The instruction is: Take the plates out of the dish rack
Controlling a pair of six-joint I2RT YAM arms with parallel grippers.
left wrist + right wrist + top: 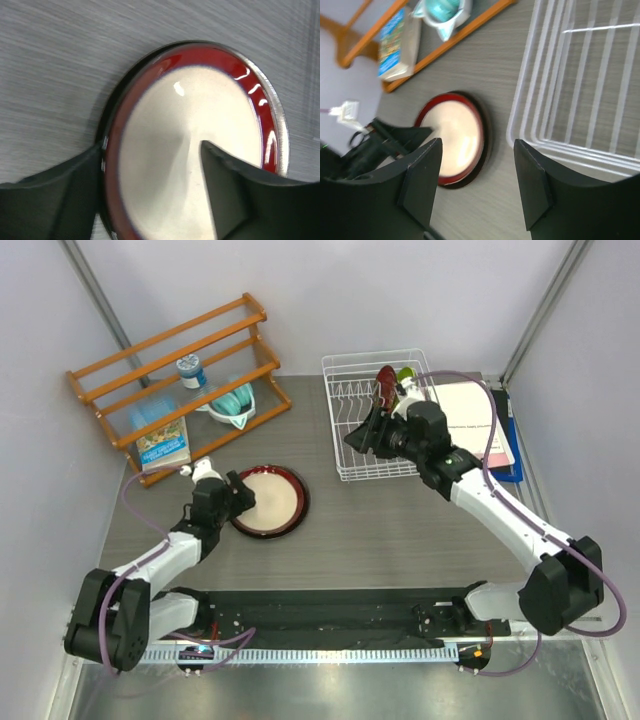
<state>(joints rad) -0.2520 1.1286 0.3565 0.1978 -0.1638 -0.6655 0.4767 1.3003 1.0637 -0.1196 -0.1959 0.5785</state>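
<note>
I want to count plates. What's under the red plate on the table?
A dark plate's rim peeks out beneath the red plate. Its middle is covered.

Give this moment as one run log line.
left gripper: open over red-rimmed plate | right gripper: open, empty, at dish rack | in rack: patterned plate, green plate

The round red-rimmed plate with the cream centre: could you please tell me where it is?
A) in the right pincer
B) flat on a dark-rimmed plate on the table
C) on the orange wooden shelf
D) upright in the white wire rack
B: in the top view the red-rimmed plate lies on a dark-rimmed plate on the grey table, outside the dish rack.
</note>
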